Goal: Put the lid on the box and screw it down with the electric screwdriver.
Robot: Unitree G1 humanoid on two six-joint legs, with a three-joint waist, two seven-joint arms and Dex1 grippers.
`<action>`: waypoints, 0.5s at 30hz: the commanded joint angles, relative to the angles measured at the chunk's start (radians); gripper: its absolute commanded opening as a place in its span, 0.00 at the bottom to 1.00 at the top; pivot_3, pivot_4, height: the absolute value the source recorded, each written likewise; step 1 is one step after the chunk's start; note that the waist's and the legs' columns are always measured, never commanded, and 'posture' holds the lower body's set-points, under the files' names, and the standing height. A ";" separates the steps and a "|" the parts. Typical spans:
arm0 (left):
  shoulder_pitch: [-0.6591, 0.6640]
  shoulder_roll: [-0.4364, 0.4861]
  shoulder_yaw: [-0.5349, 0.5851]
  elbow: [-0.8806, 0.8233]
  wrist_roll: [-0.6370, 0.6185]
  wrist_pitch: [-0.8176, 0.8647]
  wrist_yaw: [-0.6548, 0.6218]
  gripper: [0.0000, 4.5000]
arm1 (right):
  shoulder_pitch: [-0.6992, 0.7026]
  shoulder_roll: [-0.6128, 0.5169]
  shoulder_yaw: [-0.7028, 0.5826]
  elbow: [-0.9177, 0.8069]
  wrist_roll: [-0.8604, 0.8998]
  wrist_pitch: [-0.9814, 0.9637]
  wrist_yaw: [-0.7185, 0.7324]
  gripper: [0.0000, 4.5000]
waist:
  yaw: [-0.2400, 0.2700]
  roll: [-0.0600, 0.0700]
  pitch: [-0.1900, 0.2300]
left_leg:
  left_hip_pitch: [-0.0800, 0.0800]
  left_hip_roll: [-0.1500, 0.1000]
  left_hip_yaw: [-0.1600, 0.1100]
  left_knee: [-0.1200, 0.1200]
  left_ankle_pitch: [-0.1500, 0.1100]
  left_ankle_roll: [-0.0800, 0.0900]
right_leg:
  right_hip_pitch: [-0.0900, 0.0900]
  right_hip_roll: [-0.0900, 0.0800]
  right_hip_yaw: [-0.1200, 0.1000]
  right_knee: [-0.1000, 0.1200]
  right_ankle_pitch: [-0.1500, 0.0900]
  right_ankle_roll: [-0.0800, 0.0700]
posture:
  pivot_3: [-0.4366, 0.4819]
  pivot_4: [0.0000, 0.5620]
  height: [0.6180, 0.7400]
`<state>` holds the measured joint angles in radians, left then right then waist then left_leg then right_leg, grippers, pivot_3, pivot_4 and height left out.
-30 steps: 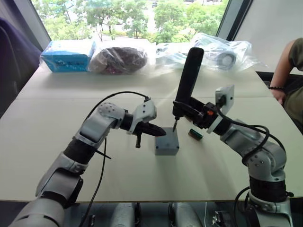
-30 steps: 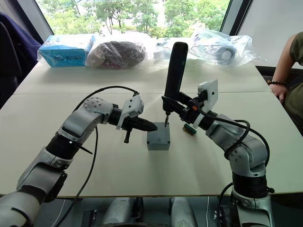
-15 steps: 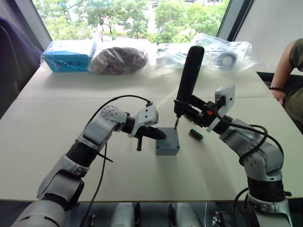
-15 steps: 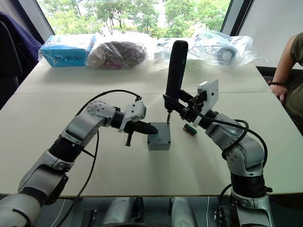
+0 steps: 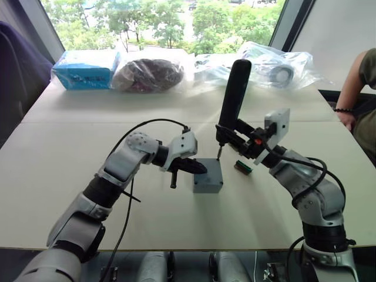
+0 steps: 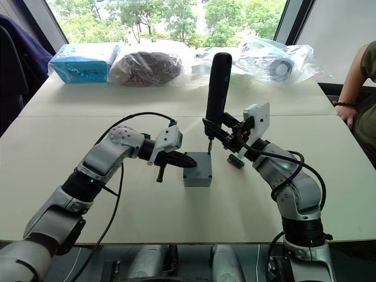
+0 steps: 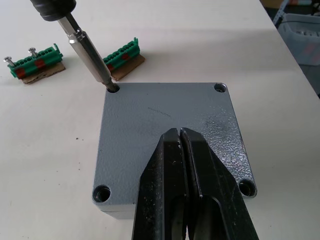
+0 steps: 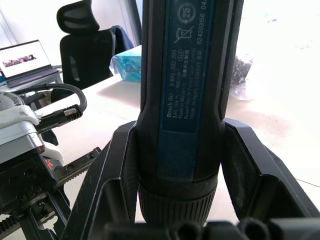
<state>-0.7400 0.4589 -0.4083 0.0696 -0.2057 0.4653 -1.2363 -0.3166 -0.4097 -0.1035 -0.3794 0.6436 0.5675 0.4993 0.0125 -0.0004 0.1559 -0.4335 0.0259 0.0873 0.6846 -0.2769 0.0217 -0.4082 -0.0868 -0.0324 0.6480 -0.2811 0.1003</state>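
The lid (image 7: 170, 140) is already on the box (image 5: 207, 176), which sits near the middle of the counter (image 5: 70, 147). So the first part of the job looks done. The screwing part is under way.

The left tool (image 7: 180, 145) has its two black fingers pressed together. It rests on top of the lid, near the edge closest to the left arm, and seems to hold the lid down. It pinches nothing.

The lid has four corner holes. The two nearest the left tool look dark and deep; it is too hard to tell if screws are inside. The far corner hole beside the driver looks the same. In the fourth hole stands the thin metal bit of the electric screwdriver (image 5: 233, 97). The driver stands nearly upright, leaning a little. The right tool (image 8: 180, 165) pinches the driver's thick body from both sides.

So at least this corner is being worked on, and the other corners may still need doing.

Just past the box lie two small green parts (image 7: 32, 62) with screws on brown bits of card.

The blue label on the driver has small print; "Bosch GO" seems to be there, and some numbers too tiny to read well.

At the far edge sit a blue carton (image 5: 84, 69) and clear bags (image 5: 276, 67).
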 commanded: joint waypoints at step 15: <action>0.029 0.001 -0.019 0.020 0.034 -0.026 0.003 0.00 | 0.137 0.037 0.105 0.029 -0.154 -0.073 -0.048 0.40 | 0.000 -0.004 -0.005 | 0.016 0.001 0.000 -0.001 -0.003 0.005 | 0.015 0.000 0.000 -0.002 0.000 -0.001 | 0.48 0.27 1.00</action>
<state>-0.7174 0.4587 -0.4116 0.0775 -0.1944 0.4422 -1.2351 -0.2269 -0.3716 -0.0360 -0.4091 0.5201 0.4534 0.4494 0.0124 -0.0042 0.1513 -0.4173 0.0264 0.0873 0.6831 -0.2803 0.0272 -0.3925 -0.0867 -0.0324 0.6461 -0.2815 0.0997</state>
